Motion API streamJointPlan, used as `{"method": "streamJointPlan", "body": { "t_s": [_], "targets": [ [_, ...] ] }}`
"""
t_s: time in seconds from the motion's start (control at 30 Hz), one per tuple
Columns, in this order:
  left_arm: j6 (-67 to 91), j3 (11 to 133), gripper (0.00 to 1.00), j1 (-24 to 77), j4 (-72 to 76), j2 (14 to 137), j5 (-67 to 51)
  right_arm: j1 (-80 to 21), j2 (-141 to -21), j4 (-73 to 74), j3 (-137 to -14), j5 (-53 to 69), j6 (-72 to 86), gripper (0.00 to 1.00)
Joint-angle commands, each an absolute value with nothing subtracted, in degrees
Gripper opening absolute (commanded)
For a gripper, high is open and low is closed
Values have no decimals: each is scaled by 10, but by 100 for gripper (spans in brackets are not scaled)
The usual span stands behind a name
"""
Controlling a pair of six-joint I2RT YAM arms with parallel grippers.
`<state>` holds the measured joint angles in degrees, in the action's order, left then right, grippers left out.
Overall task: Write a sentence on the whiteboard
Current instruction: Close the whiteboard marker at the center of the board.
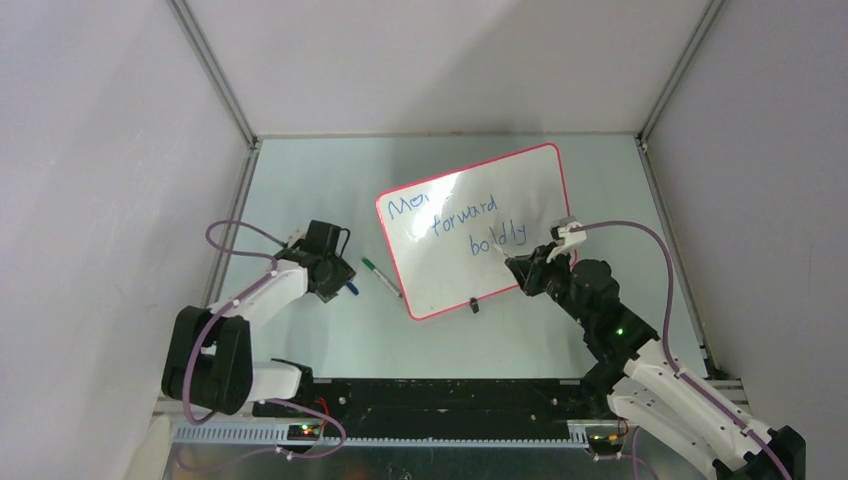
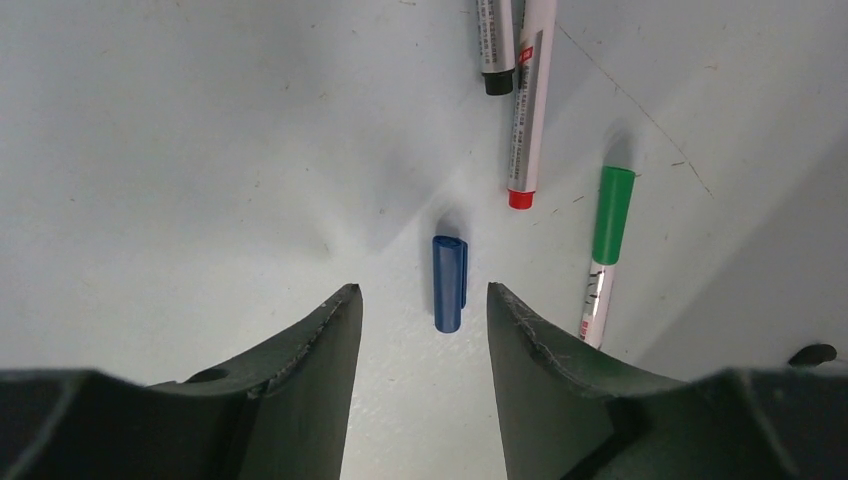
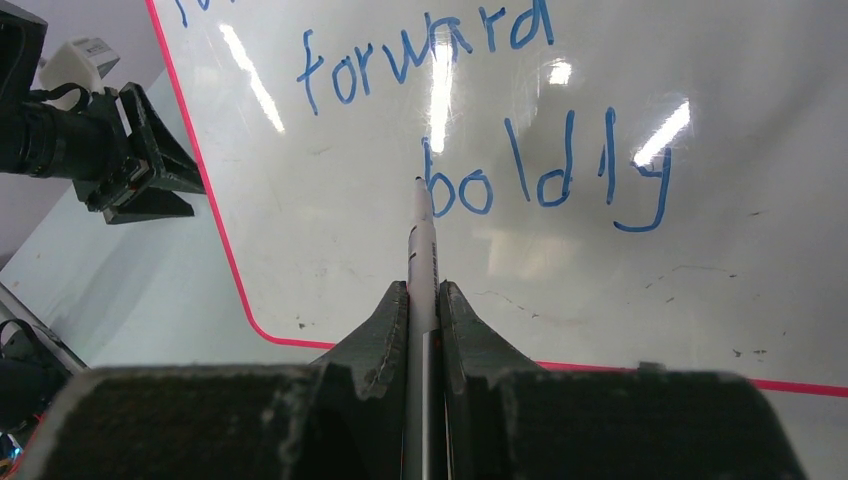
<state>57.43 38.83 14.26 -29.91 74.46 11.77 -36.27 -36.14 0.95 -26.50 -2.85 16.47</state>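
Whiteboard (image 1: pixel 455 275) lies askew on the bench (image 1: pixel 300 180), right of centre, carrying the sentence (image 1: pixel 470 225) in three stepped blue lines, with glare across the first word. Right claw (image 3: pixel 424 300) is clamped on a marker (image 3: pixel 421 235), whose tip is by the "b" of "boldly". Left claw (image 2: pixel 422 292), left of the board, stands partly spread astride a blue cap (image 2: pixel 449 285), with a gap on either side.

Blue cap (image 2: pixel 449 283) lies between the parted left gripper (image 2: pixel 422 292) fingers, a gap on either side. To its right, three markers (image 2: pixel 525 110) crowd the table (image 2: pixel 200 150); open surface to its left. Whiteboard (image 1: pixel 440 275) fills the centre. Right gripper (image 3: pixel 424 292) and pen (image 3: pixel 421 235) hang over its near edge.
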Motion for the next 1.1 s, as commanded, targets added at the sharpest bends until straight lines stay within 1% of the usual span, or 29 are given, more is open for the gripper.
{"method": "streamJointPlan", "body": {
  "t_s": [0.0,0.13,0.2,0.23,0.3,0.4,0.47,0.5,0.53,0.57,0.6,0.67,0.73,0.93,1.0,1.07],
  "targets": [
    [569,410,54,140,-289,753,111,-365,-352,-22,-265,-44,167,0],
    [567,406,54,140,-268,780,90,-365,-355,-23,-265,-43,165,0],
    [567,411,50,140,-267,798,86,-365,-354,-22,-265,-45,165,0],
    [567,417,45,140,-270,804,88,-365,-352,-20,-265,-45,165,0],
    [567,429,42,141,-277,824,90,-365,-351,-20,-265,-46,163,0],
    [565,447,40,140,-290,853,94,-365,-353,-19,-265,-46,163,0],
    [566,450,34,140,-294,860,97,-365,-355,-19,-265,-46,164,0],
    [567,449,26,140,-294,857,99,-365,-356,-20,-265,-46,164,0],
    [568,445,21,140,-295,853,103,-365,-356,-20,-265,-47,163,0],
    [572,442,11,140,-297,841,106,-365,-357,-20,-265,-46,163,0],
    [574,436,3,140,-299,834,111,-365,-358,-22,-265,-43,163,0],
    [583,429,0,140,-311,808,122,-366,-360,-26,-265,-33,161,0],
    [594,418,0,140,-322,768,124,-367,-362,-31,-265,-20,159,0],
    [661,363,0,139,-338,575,122,-377,-358,-57,-270,32,158,0],
    [678,353,0,139,-338,530,103,-392,-360,-67,-278,44,168,0],
    [702,347,0,139,-340,493,80,-440,-368,-75,-291,32,167,0]
  ]
}}
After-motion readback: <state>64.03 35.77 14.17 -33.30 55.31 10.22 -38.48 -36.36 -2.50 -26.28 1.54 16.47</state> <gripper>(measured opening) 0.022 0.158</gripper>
